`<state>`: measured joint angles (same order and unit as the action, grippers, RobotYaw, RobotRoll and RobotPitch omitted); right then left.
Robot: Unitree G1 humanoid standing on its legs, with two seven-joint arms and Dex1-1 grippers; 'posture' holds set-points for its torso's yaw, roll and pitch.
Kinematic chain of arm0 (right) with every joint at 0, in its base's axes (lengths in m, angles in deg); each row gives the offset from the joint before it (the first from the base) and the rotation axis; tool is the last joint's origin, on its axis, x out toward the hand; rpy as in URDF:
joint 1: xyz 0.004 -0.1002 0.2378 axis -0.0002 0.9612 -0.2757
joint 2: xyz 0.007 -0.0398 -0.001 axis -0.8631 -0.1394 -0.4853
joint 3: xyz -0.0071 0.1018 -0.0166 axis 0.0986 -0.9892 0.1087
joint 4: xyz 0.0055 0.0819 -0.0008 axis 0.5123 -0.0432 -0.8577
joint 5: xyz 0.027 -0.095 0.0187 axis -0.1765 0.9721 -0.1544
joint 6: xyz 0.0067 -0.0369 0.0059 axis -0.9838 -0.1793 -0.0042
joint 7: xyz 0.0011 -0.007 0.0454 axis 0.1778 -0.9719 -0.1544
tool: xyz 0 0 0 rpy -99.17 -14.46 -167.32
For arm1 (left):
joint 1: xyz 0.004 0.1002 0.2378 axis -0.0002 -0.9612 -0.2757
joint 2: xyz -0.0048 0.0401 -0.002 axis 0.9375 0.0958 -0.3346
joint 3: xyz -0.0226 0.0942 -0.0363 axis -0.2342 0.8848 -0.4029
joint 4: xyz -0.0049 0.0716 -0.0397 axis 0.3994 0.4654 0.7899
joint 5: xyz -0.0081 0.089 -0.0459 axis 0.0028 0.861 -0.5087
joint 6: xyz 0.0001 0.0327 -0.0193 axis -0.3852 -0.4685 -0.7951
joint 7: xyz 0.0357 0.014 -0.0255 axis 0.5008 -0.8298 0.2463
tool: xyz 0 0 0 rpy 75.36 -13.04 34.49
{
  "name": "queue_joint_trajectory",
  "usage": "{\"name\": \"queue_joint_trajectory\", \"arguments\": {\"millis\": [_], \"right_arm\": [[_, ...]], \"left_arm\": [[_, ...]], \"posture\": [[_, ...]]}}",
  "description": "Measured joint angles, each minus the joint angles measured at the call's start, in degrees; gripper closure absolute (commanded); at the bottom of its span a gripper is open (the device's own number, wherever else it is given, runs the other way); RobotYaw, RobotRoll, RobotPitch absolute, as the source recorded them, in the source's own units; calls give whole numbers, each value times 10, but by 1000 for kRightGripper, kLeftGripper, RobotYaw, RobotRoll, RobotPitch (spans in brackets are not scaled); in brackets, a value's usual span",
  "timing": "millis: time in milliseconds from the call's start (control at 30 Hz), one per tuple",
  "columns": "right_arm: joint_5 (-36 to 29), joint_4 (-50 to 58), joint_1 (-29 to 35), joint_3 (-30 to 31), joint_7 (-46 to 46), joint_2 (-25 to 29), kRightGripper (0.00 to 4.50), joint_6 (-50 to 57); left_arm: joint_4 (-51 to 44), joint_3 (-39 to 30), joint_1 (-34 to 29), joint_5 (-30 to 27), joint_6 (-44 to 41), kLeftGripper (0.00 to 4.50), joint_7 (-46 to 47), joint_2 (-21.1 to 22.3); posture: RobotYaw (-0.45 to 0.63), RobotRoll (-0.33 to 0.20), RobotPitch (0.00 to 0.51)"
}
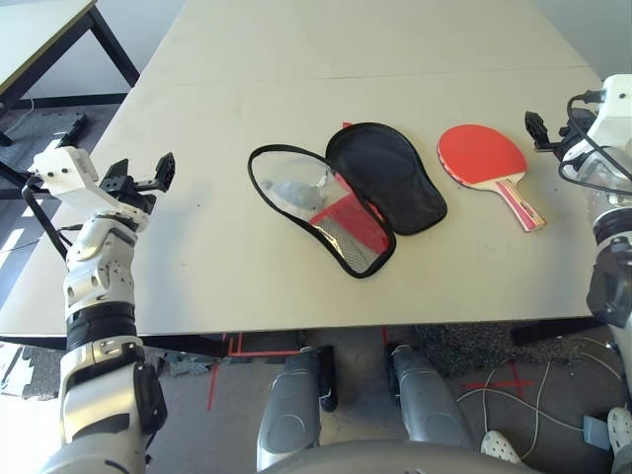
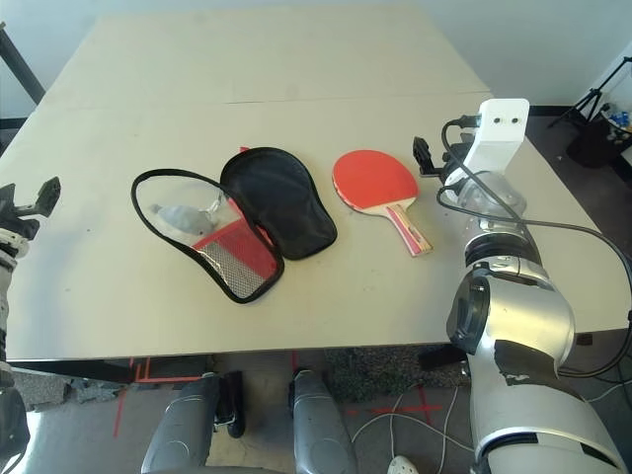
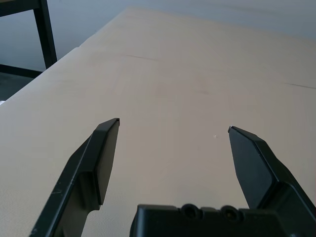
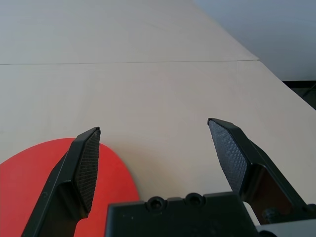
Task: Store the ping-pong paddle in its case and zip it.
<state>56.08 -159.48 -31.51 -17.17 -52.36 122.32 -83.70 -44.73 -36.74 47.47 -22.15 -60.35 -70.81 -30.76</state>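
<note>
Surface [image 1: 296, 99], pale and wide, carrying the two task items near its middle, as seen from the head camera. Case [image 1: 346, 193] lies unzipped and spread flat in two lobes: a black-lined half toward 1 o'clock and a half edged in black piping toward 9 o'clock, with red fabric and a mesh pocket at its 5 o'clock end. A small grey pouch [image 1: 296, 191] rests inside the piped half. Paddle [image 1: 484, 158] lies flat, red face up, at 3 o'clock of the case and apart from it, its pale handle pointing toward 5 o'clock. Left hand [image 1: 138, 178] hovers above the surface near the edge at 9 o'clock, well apart from the case, its two black fingers [image 3: 101, 158] spread wide and holding nothing. Right hand [image 2: 427, 156] hovers at 3 o'clock, just beside the paddle's blade, fingers [image 4: 84, 168] likewise spread wide and empty; in the right wrist view the red blade lies beneath one finger.
</note>
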Motion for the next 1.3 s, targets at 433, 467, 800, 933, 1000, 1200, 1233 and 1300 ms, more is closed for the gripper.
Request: {"name": "queue_joint_trajectory", "arguments": {"millis": [433, 467, 800, 933, 1000, 1200, 1233, 1300], "right_arm": [[0, 0, 4, -7, -5, 8, 13, 8], [1, 0, 4, -7, -5, 8, 13, 8], [-4, 1, 3, -8, 32, 9, 13, 44], [5, 7, -5, -1, 14, 11, 13, 72], [17, 17, -12, 16, 2, 14, 13, 95], [52, 61, -47, 83, 82, 32, 13, 259], [58, 73, -47, 98, 101, 35, 13, 281], [74, 101, -47, 127, 138, 43, 13, 326]], "left_arm": [[-64, 6, 14, -2, -23, 0, -6, 12], [-90, 12, 22, -7, -36, 0, -14, 19], [-318, 131, 56, -61, -244, 0, -94, 55], [-366, 157, 59, -78, -298, 0, -119, 61], [-387, 171, 63, -88, -317, 0, -129, 60], [-417, 201, 67, -101, -345, 0, -138, 38], [-417, 202, 67, -100, -345, 0, -138, 37], [-416, 203, 67, -95, -345, 0, -137, 37]], "posture": [[113, 0, 191], [113, 0, 191], [95, 0, 195], [86, 0, 197], [80, 0, 197], [68, 0, 198], [63, 0, 199], [59, 0, 200]]}}
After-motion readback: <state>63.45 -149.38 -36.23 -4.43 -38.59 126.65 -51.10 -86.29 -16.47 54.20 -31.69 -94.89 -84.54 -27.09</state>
